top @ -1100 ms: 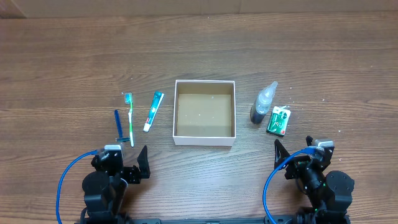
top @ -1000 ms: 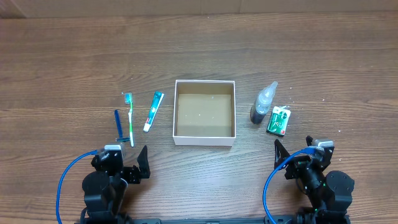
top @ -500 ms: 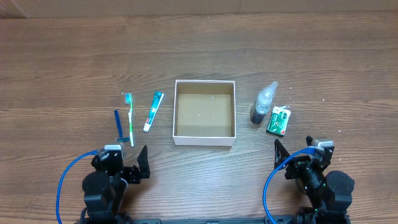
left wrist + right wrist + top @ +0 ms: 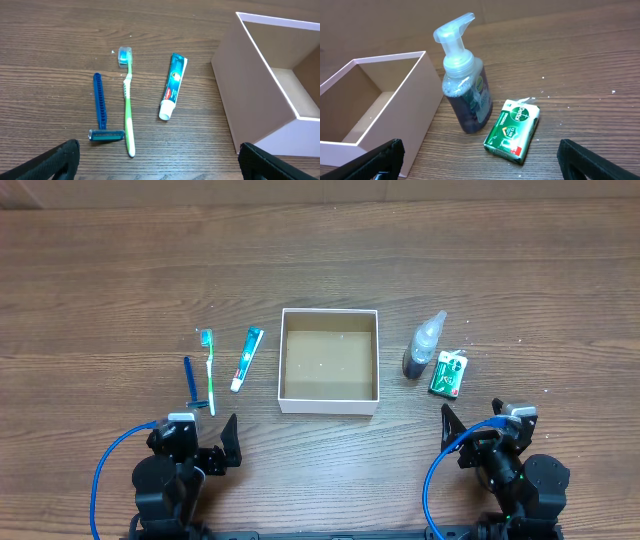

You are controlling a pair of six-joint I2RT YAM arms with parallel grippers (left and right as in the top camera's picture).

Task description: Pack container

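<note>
The container (image 4: 329, 402), a white-walled square box with a brown inside, stands empty at the table's middle; it also shows in the left wrist view (image 4: 260, 95) and the right wrist view (image 4: 370, 115). Left of it lie a blue razor (image 4: 189, 381) (image 4: 101, 110), a green toothbrush (image 4: 209, 370) (image 4: 128, 110) and a teal toothpaste tube (image 4: 246, 358) (image 4: 173, 85). Right of it stand a pump bottle (image 4: 423, 345) (image 4: 464, 85) and a green soap bar (image 4: 449, 373) (image 4: 514, 130). My left gripper (image 4: 226, 441) (image 4: 159, 162) and right gripper (image 4: 468, 423) (image 4: 480, 162) are open and empty near the front edge.
The wooden table (image 4: 320, 270) stretches bare behind the objects. Blue cables loop from both arm bases at the front edge.
</note>
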